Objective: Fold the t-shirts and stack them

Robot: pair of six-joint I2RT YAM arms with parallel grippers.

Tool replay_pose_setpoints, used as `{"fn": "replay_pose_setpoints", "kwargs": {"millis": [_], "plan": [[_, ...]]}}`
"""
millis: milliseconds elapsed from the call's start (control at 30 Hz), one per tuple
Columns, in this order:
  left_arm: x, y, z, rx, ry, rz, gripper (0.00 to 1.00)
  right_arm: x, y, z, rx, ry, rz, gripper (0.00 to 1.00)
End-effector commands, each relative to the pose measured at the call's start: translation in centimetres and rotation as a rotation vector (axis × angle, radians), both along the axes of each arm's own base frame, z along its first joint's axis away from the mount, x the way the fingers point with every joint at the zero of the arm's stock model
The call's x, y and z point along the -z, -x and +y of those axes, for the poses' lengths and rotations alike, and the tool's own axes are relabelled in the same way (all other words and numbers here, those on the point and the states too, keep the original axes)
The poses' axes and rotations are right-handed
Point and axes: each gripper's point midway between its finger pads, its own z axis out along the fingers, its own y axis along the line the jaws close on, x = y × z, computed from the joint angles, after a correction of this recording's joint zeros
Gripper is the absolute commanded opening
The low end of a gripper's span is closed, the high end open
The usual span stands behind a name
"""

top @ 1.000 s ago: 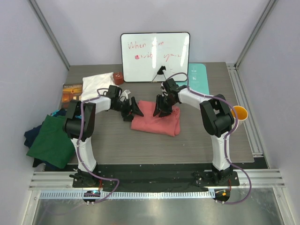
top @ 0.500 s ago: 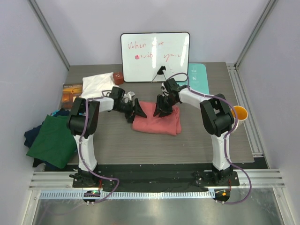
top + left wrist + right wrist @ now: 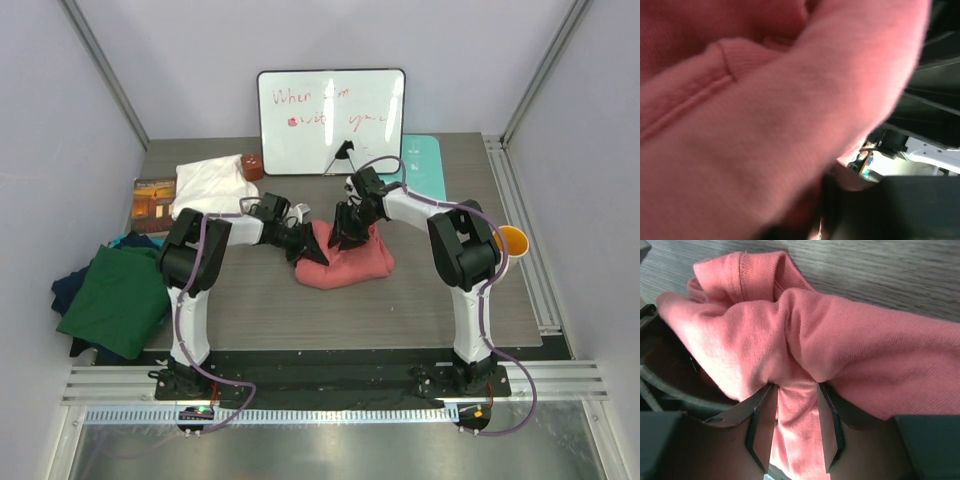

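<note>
A salmon-pink t-shirt (image 3: 350, 262) lies bunched at the table's middle. My right gripper (image 3: 345, 235) comes down on its far edge; in the right wrist view it (image 3: 796, 430) is part open around a fold of the pink cloth (image 3: 840, 340). My left gripper (image 3: 300, 243) is pushed into the shirt's left edge. Pink cloth (image 3: 765, 125) fills the left wrist view and hides its jaws. A dark green t-shirt (image 3: 115, 300) lies on a navy one (image 3: 65, 290) at the left edge.
A whiteboard (image 3: 330, 120) stands at the back, with a pale-teal mat (image 3: 425, 165) to its right. White cloth (image 3: 210, 180), a small red-brown object (image 3: 252, 166) and an orange-covered book (image 3: 152, 200) lie at the back left. An orange cup (image 3: 510, 240) sits at the right edge.
My left gripper has moved right into the pink shirt's left edge. The shirt has gone from a flat fold to a bunched heap. The right gripper has barely moved.
</note>
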Motion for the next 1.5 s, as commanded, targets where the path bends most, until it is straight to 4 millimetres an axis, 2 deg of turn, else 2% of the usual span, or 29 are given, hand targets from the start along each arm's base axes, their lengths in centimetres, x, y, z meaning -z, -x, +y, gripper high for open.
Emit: {"fn": "replay_pose_setpoints", "kwargs": {"millis": [0, 67, 200, 267, 300, 333, 400, 433, 533, 667, 800, 833, 967, 1167, 1333, 1467], "plan": [[4.4, 1.2, 2.9, -0.028, -0.243, -0.024, 0.16, 6.0, 2.1, -3.6, 0.019, 0.197, 0.059, 0.44], [4.0, 1.0, 3.2, -0.035, -0.259, -0.025, 0.01, 6.0, 2.2, -3.7, 0.022, 0.195, 0.056, 0.44], [2.6, -0.2, 3.3, -0.05, -0.289, -0.062, 0.0, 5.8, 2.9, -3.8, 0.019, 0.186, 0.069, 0.43], [2.4, 0.3, 4.0, -0.034, -0.332, -0.045, 0.0, 4.6, 3.0, -3.8, 0.015, 0.176, 0.049, 0.43], [1.8, -0.6, 4.4, -0.031, -0.367, -0.094, 0.0, 4.1, 3.0, -4.0, 0.016, 0.179, 0.034, 0.43], [1.4, -0.7, 4.9, -0.032, -0.393, -0.106, 0.0, 2.4, 2.6, -3.9, 0.016, 0.166, -0.008, 0.44], [0.6, -0.3, 5.8, -0.031, -0.429, -0.112, 0.0, 0.7, 2.2, -4.6, 0.034, 0.178, -0.048, 0.45], [-0.7, -0.9, 6.4, -0.058, -0.43, -0.146, 0.0, -0.2, 1.8, -4.9, 0.044, 0.178, -0.068, 0.46], [-2.9, -1.4, 8.2, -0.121, -0.438, -0.179, 0.0, -4.0, 0.8, -6.2, 0.093, 0.162, -0.143, 0.46], [-4.7, -2.0, 10.6, -0.175, -0.486, -0.204, 0.0, -6.3, 0.5, -8.2, 0.151, 0.156, -0.16, 0.46], [-6.2, -2.4, 13.4, -0.22, -0.529, -0.19, 0.0, -7.6, 0.5, -10.0, 0.196, 0.152, -0.179, 0.46], [-6.3, -1.8, 14.0, -0.216, -0.547, -0.164, 0.0, -7.9, 0.3, -10.5, 0.208, 0.153, -0.184, 0.46], [-7.9, -1.8, 15.8, -0.224, -0.598, -0.175, 0.0, -8.1, 0.3, -10.9, 0.213, 0.147, -0.185, 0.46], [-9.4, -0.1, 18.0, -0.235, -0.684, -0.142, 0.0, -7.6, 0.6, -10.1, 0.203, 0.099, -0.125, 0.46], [-12.4, 0.7, 22.7, -0.365, -0.783, -0.175, 0.0, -8.0, 0.5, -9.7, 0.2, 0.075, -0.123, 0.46], [-12.6, 1.7, 26.2, -0.448, -0.86, -0.111, 0.0, -8.1, 0.6, -9.3, 0.187, 0.055, -0.115, 0.46]]}}
